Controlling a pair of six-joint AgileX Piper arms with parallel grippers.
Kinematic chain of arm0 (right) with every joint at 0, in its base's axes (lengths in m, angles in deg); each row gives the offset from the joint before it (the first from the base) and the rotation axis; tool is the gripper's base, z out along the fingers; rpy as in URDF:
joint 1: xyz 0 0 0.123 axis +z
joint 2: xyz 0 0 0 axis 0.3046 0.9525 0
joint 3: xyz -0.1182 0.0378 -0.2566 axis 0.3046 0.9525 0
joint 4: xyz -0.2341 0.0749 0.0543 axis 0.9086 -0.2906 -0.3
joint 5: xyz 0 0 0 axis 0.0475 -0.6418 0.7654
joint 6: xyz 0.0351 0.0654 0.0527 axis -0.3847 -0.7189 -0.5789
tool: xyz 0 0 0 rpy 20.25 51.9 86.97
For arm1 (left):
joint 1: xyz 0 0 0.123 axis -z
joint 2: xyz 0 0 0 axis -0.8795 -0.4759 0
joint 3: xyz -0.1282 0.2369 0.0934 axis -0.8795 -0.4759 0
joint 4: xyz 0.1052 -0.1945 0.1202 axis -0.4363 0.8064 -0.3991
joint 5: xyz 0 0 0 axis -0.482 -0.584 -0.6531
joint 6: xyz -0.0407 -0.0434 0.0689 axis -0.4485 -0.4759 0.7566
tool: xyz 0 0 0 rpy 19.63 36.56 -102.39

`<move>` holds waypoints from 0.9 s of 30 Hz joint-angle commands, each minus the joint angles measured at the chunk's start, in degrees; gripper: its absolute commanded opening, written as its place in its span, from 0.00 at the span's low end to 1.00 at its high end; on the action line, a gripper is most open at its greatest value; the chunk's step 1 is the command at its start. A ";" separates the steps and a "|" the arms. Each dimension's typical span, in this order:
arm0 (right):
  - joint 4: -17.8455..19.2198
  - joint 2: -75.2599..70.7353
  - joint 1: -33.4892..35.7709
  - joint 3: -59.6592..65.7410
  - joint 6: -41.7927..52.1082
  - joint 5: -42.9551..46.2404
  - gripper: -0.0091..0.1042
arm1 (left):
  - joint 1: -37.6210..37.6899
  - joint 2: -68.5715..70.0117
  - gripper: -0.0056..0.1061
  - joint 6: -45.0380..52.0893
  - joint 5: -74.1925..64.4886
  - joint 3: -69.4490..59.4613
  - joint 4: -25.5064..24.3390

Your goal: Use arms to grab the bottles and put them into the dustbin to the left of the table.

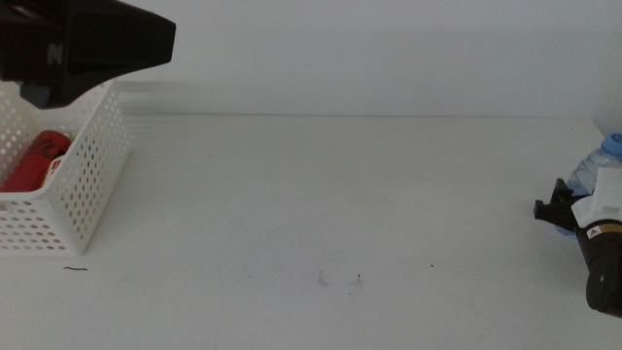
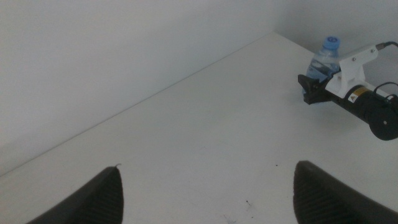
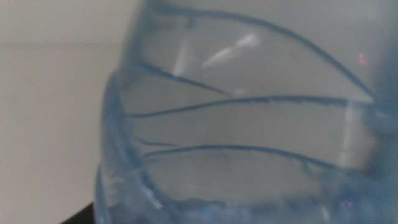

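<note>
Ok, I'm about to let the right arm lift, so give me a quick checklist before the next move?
1. Right gripper at the water bottle: ok.
2. Jaws closed firmly on the bottle: cannot tell; the wrist view shows only bottle wall.
3. Bottle upright, cap on: ok.
4. Table bare between bottle and basket: ok.
5. Room in the basket beside the red can: ok.
6. Left gripper open, above the basket, possibly in the way: not ok.

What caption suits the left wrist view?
Open left gripper faces the right gripper at the blue-capped water bottle.
</note>
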 commanded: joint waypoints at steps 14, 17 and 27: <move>13.71 -1.10 16.28 -24.14 -5.37 -19.20 0.06 | 0.37 0.12 0.89 -0.19 0.65 0.36 0.20; 17.32 3.86 20.09 -34.74 -10.19 -25.43 0.06 | 0.37 0.12 0.89 -0.19 0.65 0.36 0.20; 24.44 17.41 29.91 -56.92 -14.25 -34.45 0.06 | 0.37 0.12 0.89 -0.19 0.89 0.36 0.32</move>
